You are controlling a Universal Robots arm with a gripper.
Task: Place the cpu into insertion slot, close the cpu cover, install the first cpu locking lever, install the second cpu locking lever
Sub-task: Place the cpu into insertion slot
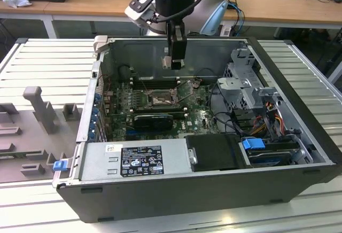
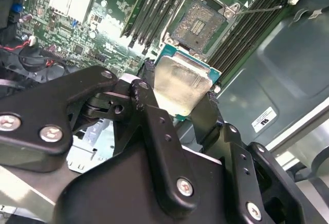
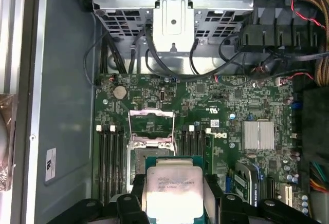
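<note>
Black two-finger gripper (image 1: 174, 61) hangs at upper centre of the exterior view, over an open dark-grey PC case (image 1: 214, 190). It's clamped on the small flat square silver-grey cpu (image 2: 181, 88) by 2 opposite edges. Cpu is in the air, apart from the square dark insertion slot (image 2: 199, 24) on the green board (image 3: 216, 96). Slot is bare, w/ the thin grey metal cpu cover (image 3: 150, 112) flipped up.

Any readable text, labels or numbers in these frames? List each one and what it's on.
No text reads clearly.
Exterior view, power supply label: print too small.
First wrist view, white sticker on the case wall: blurred.
Print on top of the cpu, held in the gripper: too faint.
White marks on the green board: too small.
</note>
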